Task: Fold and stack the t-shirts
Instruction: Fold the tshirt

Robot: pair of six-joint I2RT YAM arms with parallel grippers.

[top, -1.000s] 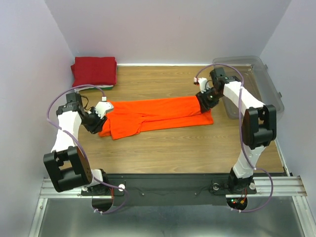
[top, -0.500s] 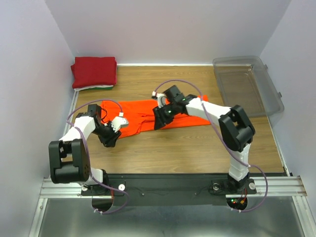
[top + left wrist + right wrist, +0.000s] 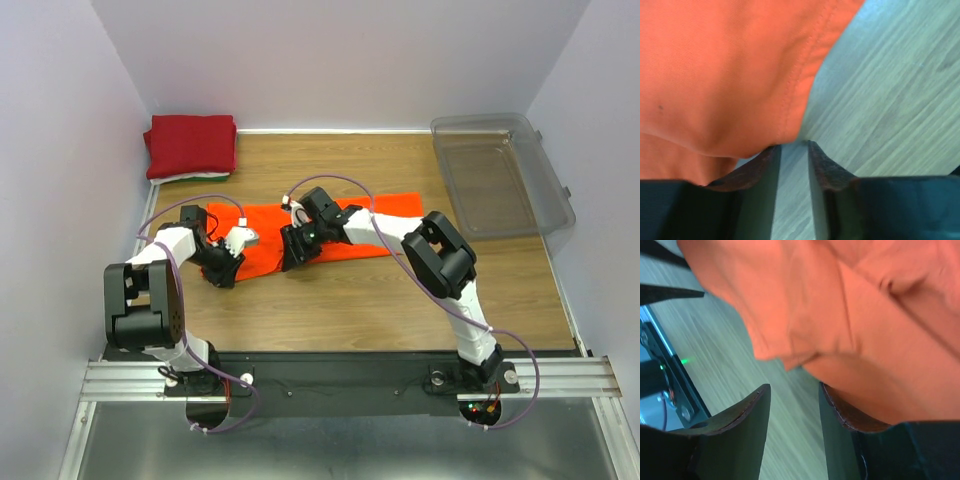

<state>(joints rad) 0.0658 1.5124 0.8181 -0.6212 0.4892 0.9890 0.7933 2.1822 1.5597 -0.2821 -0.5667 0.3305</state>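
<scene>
Left claw (image 3: 793, 145) hangs low over the wooden table (image 3: 350, 295), its dark, curved fingers (image 3: 827, 165) a narrow slit apart, with only pale wood grain in the slit. A stitched hem of the orange shirt (image 3: 265, 232) bulges smooth and soft just above one fingertip, not between the two. Right claw (image 3: 792, 387) stands spread, wood showing in its gap, and orange cloth drapes in loose folds over the outer side of one finger.

From above, the orange shirt lies as a long, creased band across the middle of the table, with both claws at its left part. A red shirt (image 3: 190, 145), folded into a thick square pad, sits in the far left corner. A clear, round-cornered plastic bin (image 3: 480, 120) stands far right, near the band's right end.
</scene>
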